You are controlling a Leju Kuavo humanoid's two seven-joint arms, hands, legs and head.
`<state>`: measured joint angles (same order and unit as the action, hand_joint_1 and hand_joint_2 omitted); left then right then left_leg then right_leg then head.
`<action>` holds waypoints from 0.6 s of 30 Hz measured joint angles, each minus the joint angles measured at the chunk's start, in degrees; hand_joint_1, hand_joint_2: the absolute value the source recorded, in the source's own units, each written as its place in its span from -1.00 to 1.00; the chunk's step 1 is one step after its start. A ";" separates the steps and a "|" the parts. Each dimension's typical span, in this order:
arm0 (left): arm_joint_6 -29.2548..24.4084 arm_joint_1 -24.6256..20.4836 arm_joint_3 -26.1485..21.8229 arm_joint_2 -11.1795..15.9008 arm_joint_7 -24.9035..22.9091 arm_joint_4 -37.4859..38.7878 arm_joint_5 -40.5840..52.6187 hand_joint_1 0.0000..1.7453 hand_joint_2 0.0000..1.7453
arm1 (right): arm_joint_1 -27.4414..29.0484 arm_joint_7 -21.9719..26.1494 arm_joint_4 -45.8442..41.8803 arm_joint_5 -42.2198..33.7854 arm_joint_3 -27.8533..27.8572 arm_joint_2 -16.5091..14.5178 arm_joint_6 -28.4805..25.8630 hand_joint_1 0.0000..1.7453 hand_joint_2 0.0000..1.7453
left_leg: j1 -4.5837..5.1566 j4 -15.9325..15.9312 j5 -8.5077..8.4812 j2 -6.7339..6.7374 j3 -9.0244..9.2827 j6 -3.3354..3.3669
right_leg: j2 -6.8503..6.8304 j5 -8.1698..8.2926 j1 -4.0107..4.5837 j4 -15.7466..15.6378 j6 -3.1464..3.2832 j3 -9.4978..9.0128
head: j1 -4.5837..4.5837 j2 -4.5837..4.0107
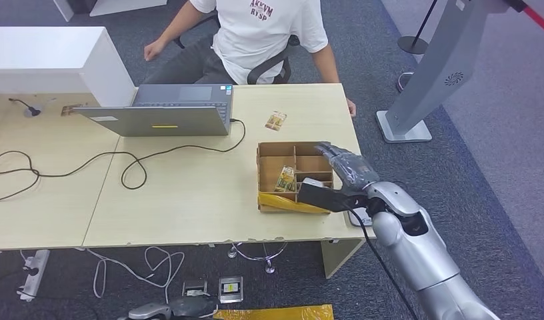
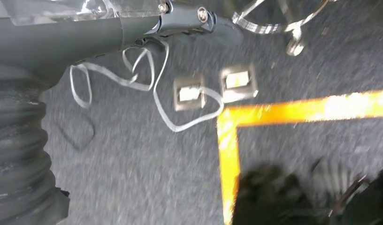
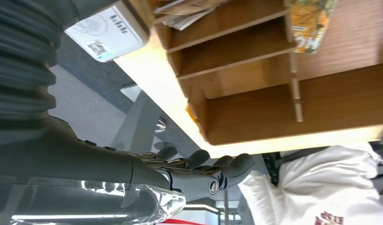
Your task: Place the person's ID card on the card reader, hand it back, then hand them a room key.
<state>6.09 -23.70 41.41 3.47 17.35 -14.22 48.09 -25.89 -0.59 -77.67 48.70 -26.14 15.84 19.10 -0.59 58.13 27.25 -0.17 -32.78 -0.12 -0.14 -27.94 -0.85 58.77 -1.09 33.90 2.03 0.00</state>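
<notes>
A small printed card lies flat on the desk, on the far side near the person and well apart from the right hand. It is probably the ID card, though its face is too small to read. A second card leans in the large left compartment of the cardboard box, likely a room key. The white reader sits at the desk's near right corner, just beside the box.

The right hand hovers over the right side of the box with its fingers spread and loosely curled, nothing between them. The left hand hangs by the floor. Whether it is spread or closed I cannot tell.

Either card should be very light, thin and stiff, with a smooth face that is likely slippery – weight is no concern, purchase is. The one on the desk lies flush, so there is no edge to get under. It would probably have to be pressed and slid to the desk edge, or tipped up by one short side, then pinched across its faces between thumb and a finger. The leaning card is easier, since its upper edge stands free above the divider, so pinch it there and lift straight up. A light pinch should do – a hard squeeze may flex the card or make it skate out.
</notes>
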 joint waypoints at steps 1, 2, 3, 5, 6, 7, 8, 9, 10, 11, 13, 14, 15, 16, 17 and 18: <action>1.00 0.09 -0.37 1.71 1.52 -0.03 -0.50 -1.00 1.00 | 0.36 -0.04 -0.36 -0.01 0.43 0.18 0.27 -1.00 1.00 | -0.01 0.00 -0.01 0.00 0.00 -0.01 | 0.01 0.00 0.01 0.01 0.00 0.00 | 0.01 0.00; 2.03 0.10 -0.73 3.55 3.08 -0.04 -0.98 -1.00 1.00 | 0.66 -0.06 -0.73 0.03 0.81 0.35 0.56 -1.00 1.00 | -0.03 -0.01 -0.02 0.00 0.00 -0.03 | 0.03 0.00 0.02 0.02 0.00 0.00 | 0.01 0.00; 3.01 0.05 -1.12 5.36 4.58 -0.04 -1.39 -1.00 1.00 | 0.88 -0.04 -1.08 0.07 1.14 0.49 0.82 -1.00 1.00 | -0.04 -0.01 -0.03 0.00 0.01 -0.05 | 0.05 0.00 0.03 0.03 0.01 0.00 | 0.01 0.00; 4.66 -0.08 -1.91 9.16 7.51 -0.03 -1.91 -1.00 1.00 | 1.15 0.08 -1.66 0.17 1.78 0.67 1.18 -1.00 1.00 | -0.06 -0.01 -0.05 0.01 0.01 -0.08 | 0.11 0.01 0.06 0.07 0.01 0.02 | 0.00 0.00; 5.33 -0.15 -2.28 11.21 9.10 -0.01 -2.02 -1.00 1.00 | 1.21 0.25 -1.85 0.20 2.08 0.73 1.30 -1.00 1.00 | -0.07 -0.01 -0.07 0.01 0.01 -0.11 | 0.12 0.01 0.07 0.09 0.02 0.03 | 0.00 0.00; 5.82 -0.20 -2.64 13.32 10.68 0.00 -2.07 -1.00 1.00 | 1.25 0.47 -1.99 0.23 2.36 0.78 1.38 -1.00 1.00 | -0.10 -0.01 -0.08 0.02 0.02 -0.13 | 0.14 0.01 0.09 0.11 0.02 0.04 | 0.01 0.00; 6.10 -0.24 -2.98 15.51 12.15 0.02 -2.08 -1.00 1.00 | 1.29 0.77 -2.13 0.28 2.64 0.85 1.44 -1.00 1.00 | -0.12 -0.01 -0.09 0.03 0.02 -0.14 | 0.15 0.01 0.11 0.12 0.04 0.05 | 0.01 0.00; 6.20 -0.25 -3.32 17.68 13.41 0.05 -2.05 -1.00 1.00 | 1.33 1.05 -2.24 0.35 2.92 0.91 1.47 -1.00 1.00 | -0.13 -0.01 -0.09 0.03 0.02 -0.16 | 0.15 0.01 0.13 0.12 0.06 0.06 | -0.01 0.00; 6.11 -0.23 -3.60 19.62 14.27 0.09 -2.02 -1.00 1.00 | 1.36 1.28 -2.33 0.44 3.20 0.96 1.48 -1.00 1.00 | -0.15 -0.01 -0.09 0.04 0.02 -0.16 | 0.15 0.00 0.14 0.13 0.08 0.07 | -0.01 0.00; 5.91 -0.18 -3.81 21.40 14.79 0.14 -1.99 -1.00 1.00 | 1.38 1.50 -2.39 0.53 3.46 0.98 1.48 -1.00 1.00 | -0.15 -0.01 -0.09 0.04 0.02 -0.16 | 0.14 -0.01 0.15 0.13 0.09 0.07 | -0.02 0.00; 5.17 0.14 -4.16 23.91 15.11 0.22 -1.97 -1.00 1.00 | 1.38 1.79 -2.39 0.72 3.76 0.98 1.45 -1.00 1.00 | -0.15 -0.01 -0.09 0.03 0.01 -0.17 | 0.11 -0.02 0.15 0.14 0.11 0.07 | 0.00 0.00; 4.63 0.45 -4.39 24.76 15.13 0.25 -1.96 -1.00 1.00 | 1.38 1.92 -2.39 0.82 3.83 0.98 1.43 -1.00 1.00 | -0.14 -0.01 -0.09 0.03 0.01 -0.17 | 0.11 -0.02 0.15 0.14 0.11 0.07 | 0.00 0.00; 4.06 0.83 -4.62 25.31 15.10 0.27 -1.92 -1.00 1.00 | 1.39 2.00 -2.39 0.91 3.87 0.97 1.40 -1.00 1.00 | -0.14 -0.02 -0.09 0.03 0.01 -0.17 | 0.11 -0.02 0.14 0.13 0.11 0.07 | 0.01 0.00; 3.46 1.24 -4.81 25.69 15.04 0.27 -1.83 -1.00 1.00 | 1.40 2.10 -2.39 0.99 3.92 0.97 1.36 -1.00 1.00 | -0.14 -0.02 -0.09 0.03 0.01 -0.17 | 0.12 -0.02 0.14 0.13 0.11 0.07 | 0.02 0.00; 2.84 1.68 -4.98 25.98 14.93 0.28 -1.65 -1.00 1.00 | 1.40 2.20 -2.39 1.07 4.01 0.97 1.32 -1.00 1.00 | -0.13 -0.01 -0.09 0.03 0.00 -0.17 | 0.13 -0.02 0.13 0.12 0.11 0.07 | 0.02 0.00; 2.13 2.11 -5.09 26.18 14.81 0.28 -1.34 -1.00 1.00 | 1.42 2.30 -2.39 1.10 4.16 0.97 1.27 -1.00 1.00 | -0.13 -0.01 -0.07 0.03 0.00 -0.19 | 0.13 -0.02 0.13 0.12 0.11 0.07 | 0.02 0.00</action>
<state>8.22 -21.59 36.32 29.64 32.16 -13.94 46.75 -24.46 1.71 -80.06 49.81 -21.98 16.81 20.37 -0.72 58.12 27.18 -0.14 -32.78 -0.31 -0.02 -27.96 -0.72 58.88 -0.98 33.97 2.06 0.00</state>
